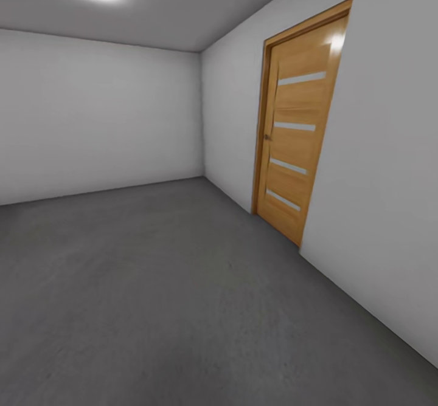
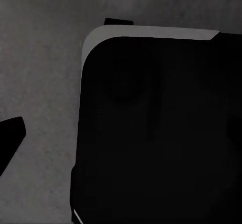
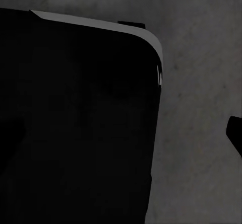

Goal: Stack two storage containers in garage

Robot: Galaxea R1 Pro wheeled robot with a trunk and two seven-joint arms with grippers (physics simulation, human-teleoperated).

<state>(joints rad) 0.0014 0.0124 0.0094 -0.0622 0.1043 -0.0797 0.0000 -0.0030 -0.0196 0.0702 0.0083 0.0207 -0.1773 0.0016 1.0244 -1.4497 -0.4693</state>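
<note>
Head view: grey floor (image 1: 152, 296), slatted door (image 1: 298, 126); jaws' state cannot be told.

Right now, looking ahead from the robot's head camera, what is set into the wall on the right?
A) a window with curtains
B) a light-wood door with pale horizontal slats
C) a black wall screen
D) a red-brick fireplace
B: the head view shows a closed light-wood door with four pale horizontal slats, set in the white right-hand wall above the dark grey floor.

Garage floor (image 1: 152, 296) — dark grey, matte concrete, meeting plain white walls
</note>
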